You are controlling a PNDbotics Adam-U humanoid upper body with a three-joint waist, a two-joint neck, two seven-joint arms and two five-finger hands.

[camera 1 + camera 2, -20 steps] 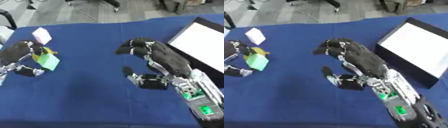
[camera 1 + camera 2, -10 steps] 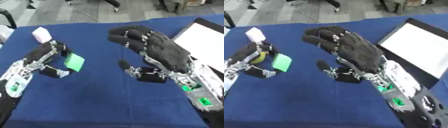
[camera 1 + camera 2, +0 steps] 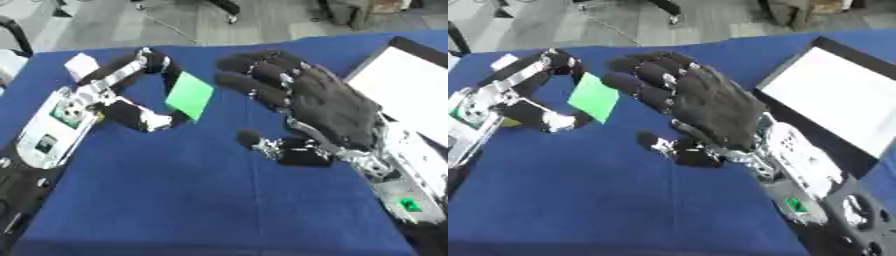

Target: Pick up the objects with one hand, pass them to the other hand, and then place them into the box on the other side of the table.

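A green block (image 3: 190,95) is held tilted above the blue table, pinched between the fingers and thumb of my left hand (image 3: 83,102). My right hand (image 3: 337,107) is open just to the block's right. Its straight, spread fingers (image 3: 262,75) reach toward the block's upper edge, and its thumb (image 3: 262,145) sits lower; I cannot tell whether they touch the block. The black box (image 3: 407,85) with a white floor lies at the right edge of the table.
A small white cube (image 3: 80,64) sits on the blue cloth at the far left, behind my left hand. Grey floor and chair legs show beyond the table's far edge. Bare blue cloth fills the near half of the table.
My left hand has lifted the green block off the table and carried it right toward the middle. My right hand has opened wider, fingers spread.
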